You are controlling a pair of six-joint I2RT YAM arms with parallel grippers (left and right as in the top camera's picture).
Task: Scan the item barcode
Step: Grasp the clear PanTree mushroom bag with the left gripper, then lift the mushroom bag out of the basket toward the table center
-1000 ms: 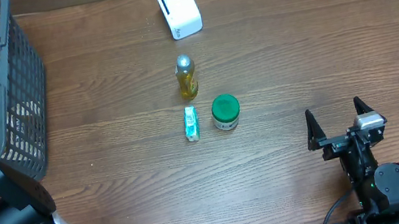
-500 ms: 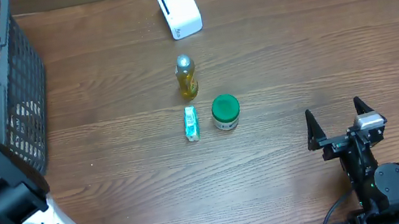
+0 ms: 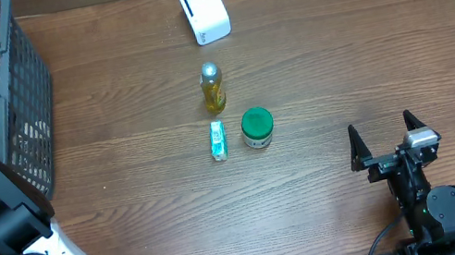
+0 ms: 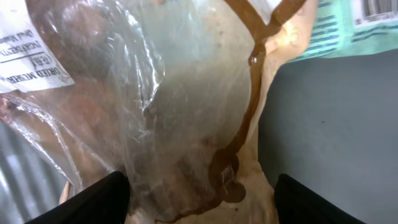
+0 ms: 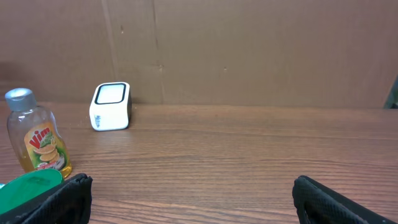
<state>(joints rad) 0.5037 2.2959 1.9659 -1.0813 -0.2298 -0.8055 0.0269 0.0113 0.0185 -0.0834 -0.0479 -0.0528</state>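
Observation:
In the left wrist view a brown paper bag with a clear plastic window and a white label lies inside the grey basket. My left gripper is open and straddles the bag's lower end, one finger against the plastic, the other just off the paper edge. A teal packet with a barcode lies behind the bag. The overhead view shows only the left arm reaching into the basket; its gripper is hidden. The white scanner stands at the table's far middle. My right gripper rests open and empty at the front right.
On the table's middle stand a yellow bottle, a green-lidded jar and a small green-and-white box. The right wrist view shows the scanner and bottle on the left before a brown wall.
The left arm has moved down lower into the basket. The right arm and the table items have not moved.

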